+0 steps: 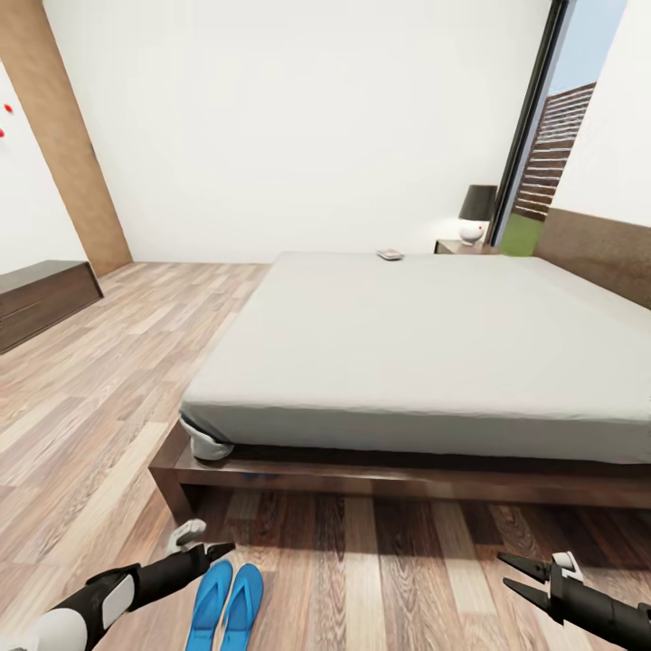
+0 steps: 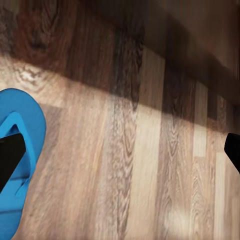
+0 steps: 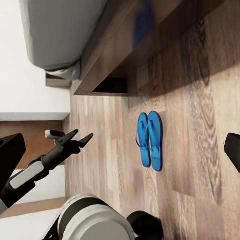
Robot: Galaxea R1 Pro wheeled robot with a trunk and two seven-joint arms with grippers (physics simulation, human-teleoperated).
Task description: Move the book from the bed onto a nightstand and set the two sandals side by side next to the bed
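Observation:
The two blue sandals [image 1: 227, 604] lie side by side on the plank floor just in front of the bed's near left corner; the right wrist view shows the pair [image 3: 150, 140] too. My left gripper [image 1: 217, 550] hovers open right beside them, with one sandal [image 2: 22, 120] under a fingertip [image 2: 10, 157] in its wrist view. At the lower right my right gripper [image 1: 517, 573] is open over bare floor. The book [image 1: 390, 254] rests on the far edge of the grey-covered bed [image 1: 407, 344]. A nightstand [image 1: 455, 246] stands beyond it.
A dark-shaded lamp [image 1: 476, 211] sits on the nightstand by a tall window [image 1: 542, 154]. The bed's dark wood frame [image 1: 362, 476] juts out low ahead of me. A low brown dresser [image 1: 41, 298] lines the left wall. Open plank floor [image 1: 117, 380] stretches along the bed's left side.

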